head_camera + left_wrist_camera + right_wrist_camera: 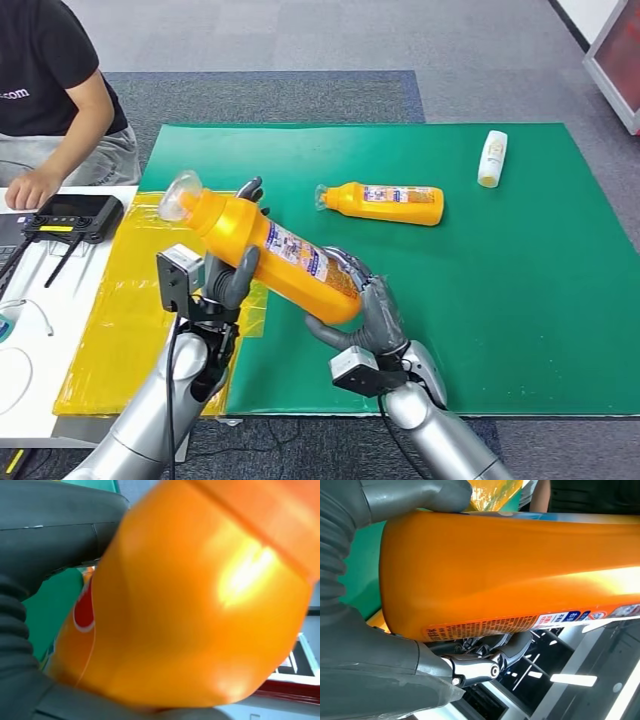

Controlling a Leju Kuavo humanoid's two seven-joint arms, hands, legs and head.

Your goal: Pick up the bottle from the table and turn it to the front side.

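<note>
An orange bottle (264, 250) with a clear cap and a printed label is held off the green mat (528, 300), lying slanted with its cap toward the left. My left hand (230, 275) grips its upper body near the neck. My right hand (366, 310) grips its base end. In the left wrist view the orange bottle (196, 595) sits against the grey thumb. In the right wrist view the orange bottle (508, 570) lies between thumb and fingers, label text along one edge.
A second orange bottle (385, 203) lies on its side mid-mat, and a small white bottle (492, 158) lies at the far right. A yellow sheet (128, 320) covers the left. A person (53, 90) sits at far left by a black controller (72, 215).
</note>
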